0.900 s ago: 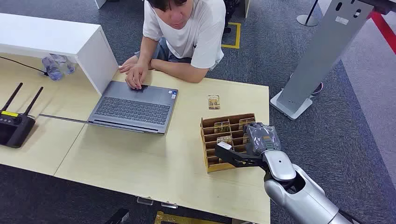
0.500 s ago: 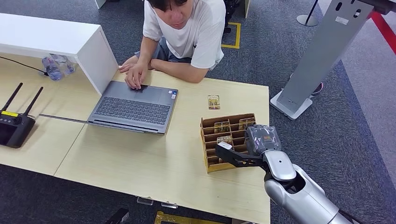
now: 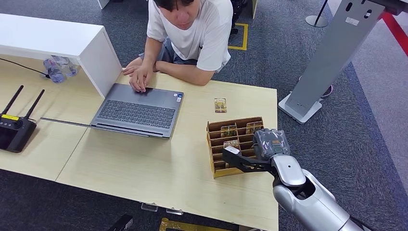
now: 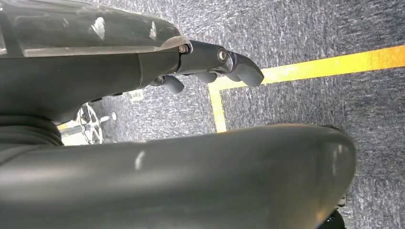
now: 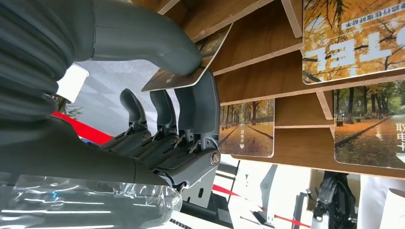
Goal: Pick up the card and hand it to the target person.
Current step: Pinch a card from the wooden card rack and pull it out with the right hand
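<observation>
Card (image 5: 191, 71): pinched between the thick grey thumb and a dark finger of the right hand (image 5: 157, 95), one corner sticking out past the thumb tip, the rest running up into a slot of the wooden card rack (image 5: 267, 67). Whether it is clear of the slot I cannot tell. From the head view the right hand (image 3: 262, 147) sits over the rack's (image 3: 216, 168) right side, near the table's right edge; the card itself is too small to make out there.

Other cards with autumn-tree prints stand in neighbouring slots (image 5: 353, 38). One more card (image 3: 220, 104) lies flat on the table (image 3: 144, 173), beyond the rack, toward the person.

Person (image 3: 192, 33) in white T-shirt seated at the far side, arms folded on the table edge, one hand on the open laptop (image 3: 137, 110).

Left hand (image 4: 210, 64): hanging over grey carpet with yellow tape lines, fingers loosely curled, holding nothing.

Black remote controller with two antennas (image 3: 17, 127) at the left.
</observation>
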